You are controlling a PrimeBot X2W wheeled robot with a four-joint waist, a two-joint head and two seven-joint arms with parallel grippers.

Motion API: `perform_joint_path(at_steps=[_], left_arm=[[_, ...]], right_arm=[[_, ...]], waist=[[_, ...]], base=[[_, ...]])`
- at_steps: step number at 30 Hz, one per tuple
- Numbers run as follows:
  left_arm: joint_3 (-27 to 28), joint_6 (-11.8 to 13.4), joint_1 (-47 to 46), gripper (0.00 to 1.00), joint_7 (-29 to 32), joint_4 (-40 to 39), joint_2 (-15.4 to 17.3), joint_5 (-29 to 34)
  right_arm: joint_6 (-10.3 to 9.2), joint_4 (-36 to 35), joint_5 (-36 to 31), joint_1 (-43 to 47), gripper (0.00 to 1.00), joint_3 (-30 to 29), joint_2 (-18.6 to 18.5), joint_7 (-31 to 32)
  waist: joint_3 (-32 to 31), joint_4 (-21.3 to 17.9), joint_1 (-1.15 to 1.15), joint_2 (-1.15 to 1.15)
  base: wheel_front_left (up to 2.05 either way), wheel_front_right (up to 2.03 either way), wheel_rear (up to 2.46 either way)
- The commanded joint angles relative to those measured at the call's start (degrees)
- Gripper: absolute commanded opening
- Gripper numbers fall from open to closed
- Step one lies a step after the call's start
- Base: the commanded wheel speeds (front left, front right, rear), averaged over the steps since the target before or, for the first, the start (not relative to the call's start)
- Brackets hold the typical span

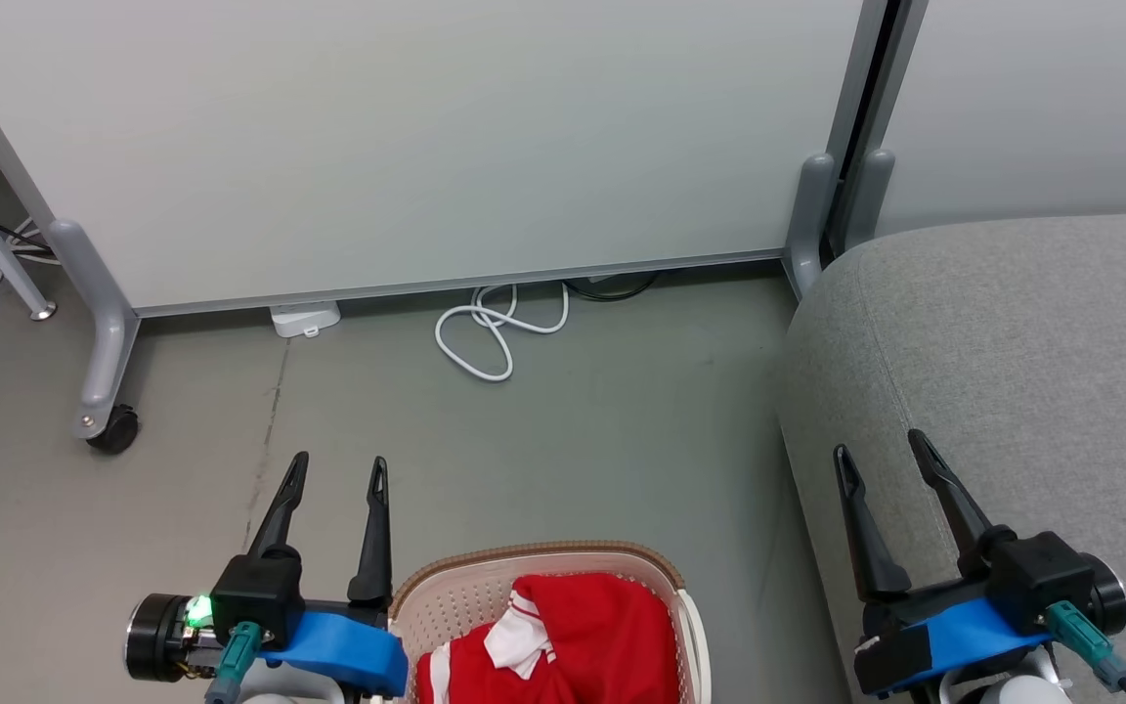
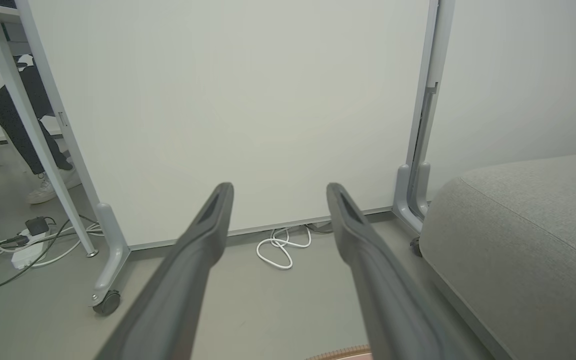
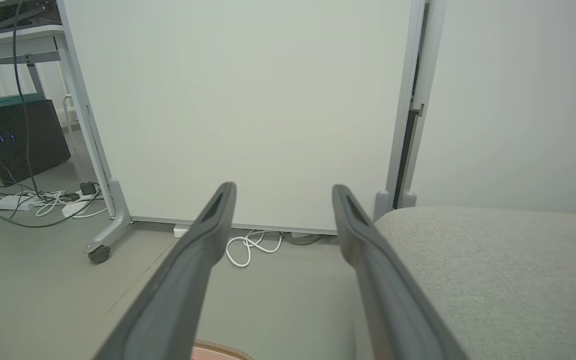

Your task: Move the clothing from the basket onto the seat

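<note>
At btm ctr of head view, a cream-white perforated plastic basket [image 1: 446,601] w/ brown woven-look rim sits on the grey floor [image 1: 622,430]. It holds the clothing [image 1: 602,636]: soft red fabric w/ white panels & thin stripes, bunched up, not yet lifted out. One garment or two, can't tell. Large grey woven-fabric seat [image 1: 1013,352] w/ rounded edge stands just right of basket, prob. so the carry is short.

Left gripper [image 1: 340,460] hovers just left of basket rim, long dark fingers spread wide, holding nothing. Right gripper [image 1: 877,444] hangs over seat's front edge, fingers likewise apart, empty. Both point fwd & flank the basket, which reads as a ready pose before reaching down.

Next, I'd judge: lower one arm into basket & pinch fabric high on the heap. White cable [image 1: 485,337] lies coiled by the pale partition panel [image 1: 426,137], well apart from basket.
</note>
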Motion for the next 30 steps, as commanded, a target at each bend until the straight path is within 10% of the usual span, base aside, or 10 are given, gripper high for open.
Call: perform_joint_path(at_steps=[1,30], left_arm=[[-0.2,-0.5,-0.6,1.0,-0.5,0.3,0.0,1.1],[0.8,-1.7,-1.7,1.0,-0.9,4.7,-0.7,2.1]], right_arm=[[0.12,-0.1,-1.2,0.4,1.0,0.0,-0.4,-0.6],[0.08,2.1,-2.5,0.4,1.0,-0.1,-0.4,-0.9]], waist=[[0.0,0.1,0.0,0.0],[0.4,0.7,0.0,0.0]], base=[[0.0,0.0,0.0],[0.0,0.0,0.0]])
